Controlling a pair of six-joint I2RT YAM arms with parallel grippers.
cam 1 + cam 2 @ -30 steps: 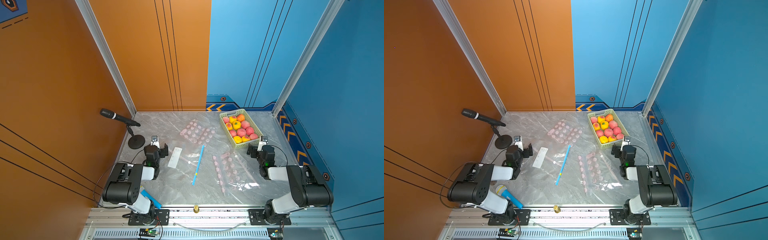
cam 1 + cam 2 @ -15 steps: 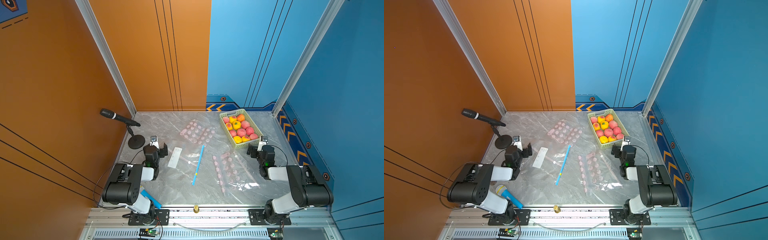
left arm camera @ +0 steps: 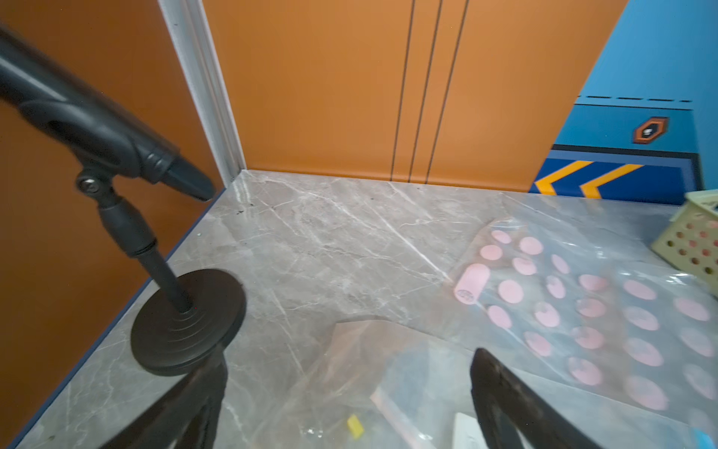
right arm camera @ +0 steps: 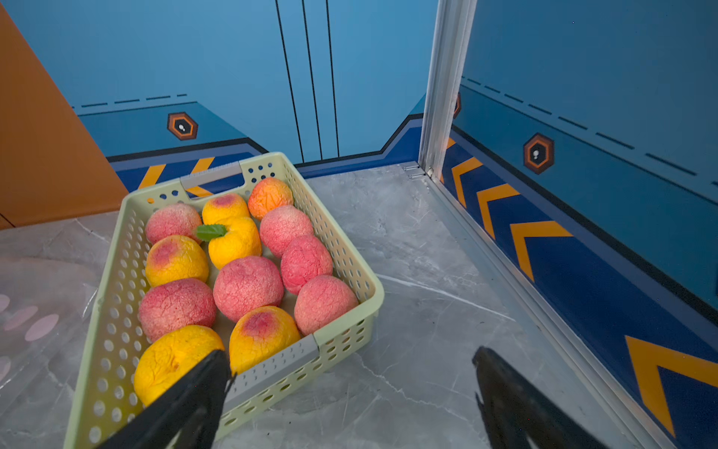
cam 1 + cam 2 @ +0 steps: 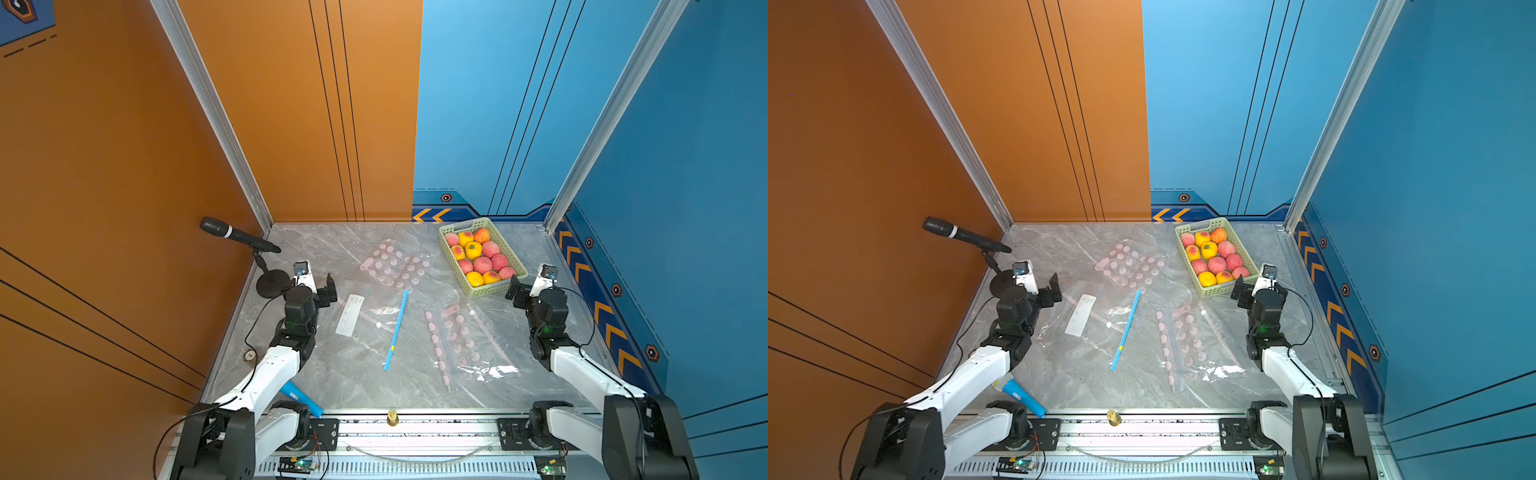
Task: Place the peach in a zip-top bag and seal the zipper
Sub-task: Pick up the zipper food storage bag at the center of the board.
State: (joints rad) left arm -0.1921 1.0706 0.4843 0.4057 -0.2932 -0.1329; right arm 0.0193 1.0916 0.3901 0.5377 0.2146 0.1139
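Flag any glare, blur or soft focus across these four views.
In both top views, white glare on the crumpled end of the nearer dotted bag, and a bright sheen along the table's front edge. Left wrist: the microphone, close to the lens, is soft. Right wrist: peaches and basket are crisp; the dark gripper fingers at the frame edge are blurred.

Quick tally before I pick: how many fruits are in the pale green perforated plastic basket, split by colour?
Pink-red round fruits: 6
Yellow-to-orange round fruits: 6
Total in the pale green perforated plastic basket: 12
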